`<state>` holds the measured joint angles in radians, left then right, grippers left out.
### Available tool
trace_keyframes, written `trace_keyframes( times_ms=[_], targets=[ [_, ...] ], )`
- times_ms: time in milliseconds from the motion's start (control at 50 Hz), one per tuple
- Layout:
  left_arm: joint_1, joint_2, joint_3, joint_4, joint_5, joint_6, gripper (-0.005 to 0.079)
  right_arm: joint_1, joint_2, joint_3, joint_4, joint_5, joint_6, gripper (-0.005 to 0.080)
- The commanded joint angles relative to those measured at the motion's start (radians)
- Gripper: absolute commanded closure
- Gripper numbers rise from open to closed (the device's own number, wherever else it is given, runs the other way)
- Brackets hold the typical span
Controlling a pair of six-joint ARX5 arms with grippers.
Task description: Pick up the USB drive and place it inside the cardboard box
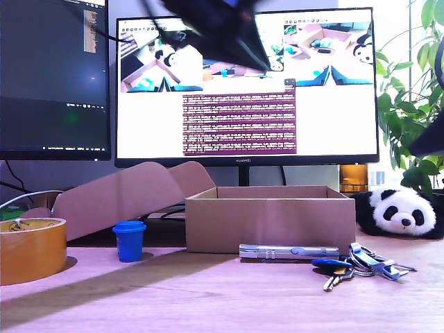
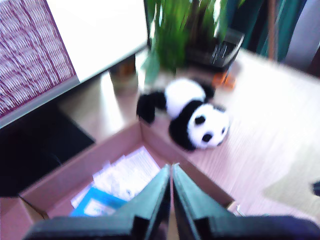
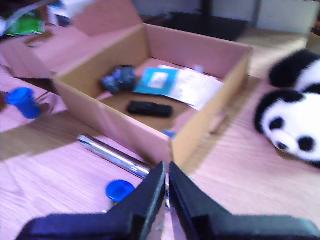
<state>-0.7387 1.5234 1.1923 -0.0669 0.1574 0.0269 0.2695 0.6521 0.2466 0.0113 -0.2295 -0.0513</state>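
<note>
Exterior view: the cardboard box [image 1: 270,218] was seen on the tabletop [image 1: 208,298], between a blue cup [image 1: 130,241] toward the exterior view's left and a plush panda [image 1: 401,211] toward the exterior view's right. A silver pen-like tube [image 1: 288,251] and a bunch of keys [image 1: 357,263] lay just in front of the box. The box's inside was hidden, and only a dark blurred arm was seen across the monitor [image 1: 246,87].

First wrist view: my first hand [image 2: 171,172] was shown pressed together and empty above the box's corner near the panda; papers [image 2: 125,175] lay inside the box. Motion blur was marked.

Second wrist view: my second hand [image 3: 167,170] was likewise shown pressed together, holding nothing, above the box's near corner. The USB drive [image 3: 149,108] was seen lying on the box floor, so the task was judged essentially done. A careless sweep by either arm was judged liable to strike the box wall, shifting the box or scattering the tube and keys.
</note>
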Motion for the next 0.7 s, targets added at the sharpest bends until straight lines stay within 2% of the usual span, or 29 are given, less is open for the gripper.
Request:
trace_keyframes(
  times_ms=[0,120,280,460,600,680],
  targets=[
    [0.033,-0.025,-0.082,0.040,0.003,0.006,0.0766,-0.002,0.004,-0.003,0.014,-0.007,0.000,0.0765],
    [0.110,-0.074,-0.190,0.068,0.028,0.005,0.0766,-0.014,0.004,-0.003,0.020,0.006,-0.002,0.0765],
    [0.224,-0.115,-0.297,0.118,0.065,0.000,0.0766,-0.068,0.004,-0.003,0.055,0.065,-0.001,0.0765],
    [0.324,-0.173,-0.399,0.172,0.098,-0.031,0.0766,-0.198,0.004,-0.004,0.024,0.083,0.054,0.0765],
    [0.360,-0.220,-0.453,0.185,0.097,-0.035,0.0766,-0.296,-0.002,-0.010,0.012,0.082,0.133,0.0765],
    [0.375,-0.241,-0.482,0.198,0.098,-0.036,0.0766,-0.328,-0.022,-0.026,0.011,0.082,0.133,0.0765]
  ],
)
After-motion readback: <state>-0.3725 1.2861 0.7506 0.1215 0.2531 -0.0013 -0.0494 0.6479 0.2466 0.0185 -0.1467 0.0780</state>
